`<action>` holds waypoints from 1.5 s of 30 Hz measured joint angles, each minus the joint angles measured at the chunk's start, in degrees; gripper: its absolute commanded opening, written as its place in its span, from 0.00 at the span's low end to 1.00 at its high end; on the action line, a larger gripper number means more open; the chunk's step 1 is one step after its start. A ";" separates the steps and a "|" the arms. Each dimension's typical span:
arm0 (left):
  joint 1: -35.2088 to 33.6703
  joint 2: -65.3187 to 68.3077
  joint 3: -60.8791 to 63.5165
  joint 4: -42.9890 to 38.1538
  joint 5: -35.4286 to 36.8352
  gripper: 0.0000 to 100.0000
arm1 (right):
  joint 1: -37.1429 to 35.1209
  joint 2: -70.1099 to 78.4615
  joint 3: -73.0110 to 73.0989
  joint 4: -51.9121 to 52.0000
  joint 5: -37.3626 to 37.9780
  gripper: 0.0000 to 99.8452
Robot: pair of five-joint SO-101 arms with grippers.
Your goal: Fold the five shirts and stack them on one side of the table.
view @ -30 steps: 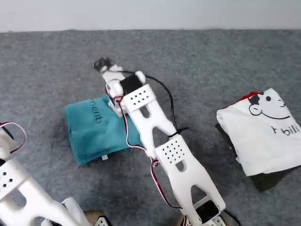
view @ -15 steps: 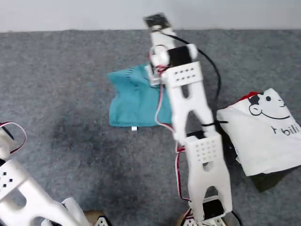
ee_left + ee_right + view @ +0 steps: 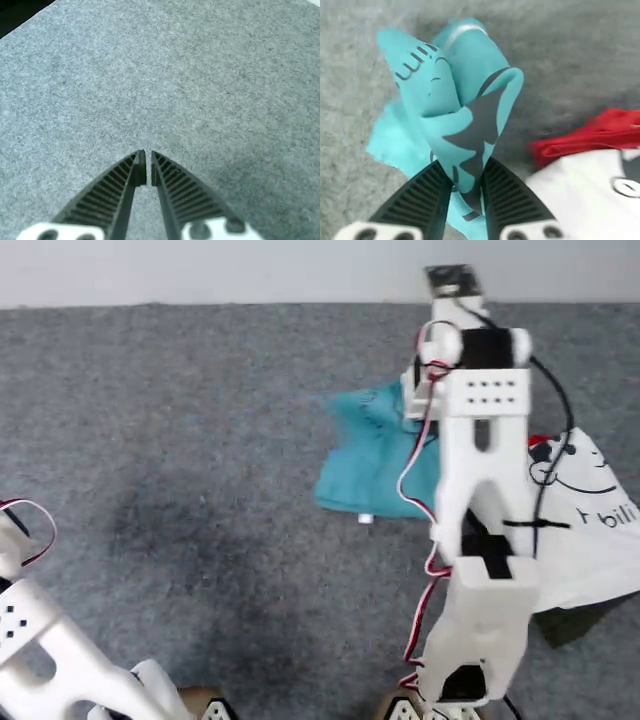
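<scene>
A folded teal shirt (image 3: 375, 455) hangs lifted at one edge beside the stack at the table's right. My right gripper (image 3: 466, 180) is shut on the teal shirt (image 3: 465, 100), which bunches up between its fingers; in the high view that gripper (image 3: 420, 400) sits at the shirt's far right edge. The stack has a white shirt (image 3: 570, 520) with a cartoon print on top, a red shirt (image 3: 580, 137) and a dark one (image 3: 570, 625) under it. My left gripper (image 3: 148, 167) is shut on nothing, over bare grey carpet at the near left.
Grey carpet (image 3: 180, 440) covers the table, with free room across the left and middle. A pale wall (image 3: 200, 270) runs along the far edge. The left arm's white base (image 3: 50, 650) sits at the near left corner.
My right arm has swung from centre-left to the right with the teal shirt, dragging it across the carpet up to the white-topped stack. The left arm has not moved.
</scene>
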 measured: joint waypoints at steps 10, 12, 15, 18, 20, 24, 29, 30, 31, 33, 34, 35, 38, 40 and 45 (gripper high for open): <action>0.00 0.00 0.00 0.00 0.00 0.03 | 8.79 -8.97 8.44 0.00 0.79 0.01; 0.00 0.00 0.00 0.00 0.00 0.03 | 11.08 -11.34 11.34 0.00 1.49 0.01; 0.00 0.00 0.00 0.00 0.00 0.03 | 15.56 -13.89 12.66 0.00 2.29 0.01; 0.00 0.00 0.00 0.00 0.00 0.03 | 21.01 -15.47 12.92 0.00 2.46 0.01; 0.00 0.00 0.00 0.00 0.00 0.03 | 24.70 -15.65 13.19 0.00 2.46 0.01; 0.00 0.00 0.00 0.00 0.00 0.03 | 32.44 -15.74 15.56 0.00 3.16 0.01; 0.00 0.00 0.00 0.00 0.00 0.03 | 40.70 -15.74 21.45 0.00 5.80 0.01; 0.00 0.00 0.00 0.00 0.00 0.03 | 42.02 -15.74 22.86 0.00 5.98 0.01; 0.00 0.00 0.00 0.00 0.00 0.03 | 43.25 -15.74 24.35 -0.09 6.07 0.01; 0.00 0.00 0.00 0.00 0.00 0.03 | 45.63 -15.74 27.25 -0.97 6.07 0.01; 0.00 0.00 0.00 0.00 0.00 0.03 | 46.51 -15.74 28.48 -1.93 6.07 0.01; 0.00 0.00 0.00 0.00 0.00 0.03 | 47.30 -15.74 29.71 -2.81 6.07 0.01; 0.00 0.00 0.00 0.00 0.00 0.03 | 48.79 -15.74 32.35 -4.22 6.24 0.01; 0.00 0.00 0.00 0.00 0.00 0.03 | 49.76 -15.74 33.14 -4.48 6.24 0.01; 0.00 0.00 0.00 0.00 0.00 0.03 | 52.31 -15.74 33.32 -4.57 6.42 0.01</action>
